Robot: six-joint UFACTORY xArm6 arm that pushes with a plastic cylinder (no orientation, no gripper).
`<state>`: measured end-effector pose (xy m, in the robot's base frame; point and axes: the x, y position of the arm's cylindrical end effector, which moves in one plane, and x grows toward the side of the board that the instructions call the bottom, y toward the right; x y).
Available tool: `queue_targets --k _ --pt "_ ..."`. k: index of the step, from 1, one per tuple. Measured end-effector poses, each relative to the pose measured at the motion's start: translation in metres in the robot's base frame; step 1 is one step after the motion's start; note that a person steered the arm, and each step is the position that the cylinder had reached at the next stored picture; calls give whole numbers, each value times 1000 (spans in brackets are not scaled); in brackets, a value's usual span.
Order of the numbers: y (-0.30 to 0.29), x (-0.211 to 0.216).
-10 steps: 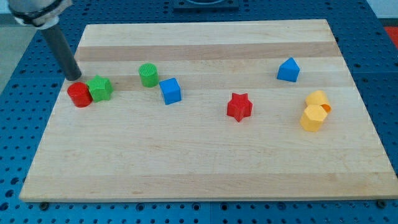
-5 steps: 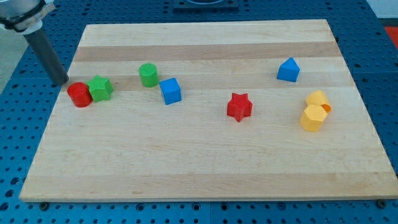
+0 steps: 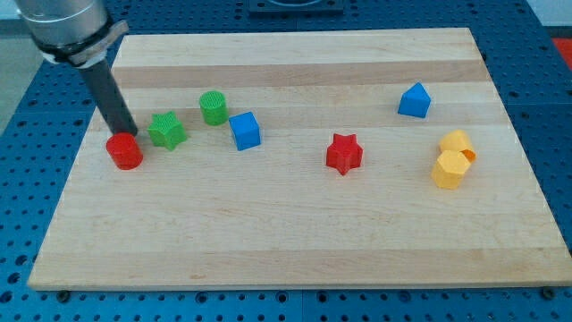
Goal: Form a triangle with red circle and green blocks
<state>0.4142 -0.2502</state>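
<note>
The red circle block (image 3: 125, 151) lies near the board's left edge. My tip (image 3: 126, 134) stands right at its upper edge, touching or nearly so. The green star block (image 3: 166, 131) sits just to the right of my tip, a small gap from the red circle. The green circle block (image 3: 214, 107) lies further right and a little higher, next to the blue cube (image 3: 244, 131). The three blocks form a shallow bent row rising to the right.
A red star (image 3: 344, 153) lies at the board's middle. A blue triangle block (image 3: 415, 100) sits at the upper right. Two yellow blocks (image 3: 452, 161) touch each other near the right edge. The wooden board (image 3: 295, 241) has blue perforated table around it.
My tip swung from left of the board in between the red circle and the green star. The green star moved right; the red circle moved slightly right and down.
</note>
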Motion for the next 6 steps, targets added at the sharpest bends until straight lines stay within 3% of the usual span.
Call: queue_targets --k 1,2,4,5,6 --pt "4 14" --pt "45 34" --pt "1 68" --pt "64 92" --pt "90 87"
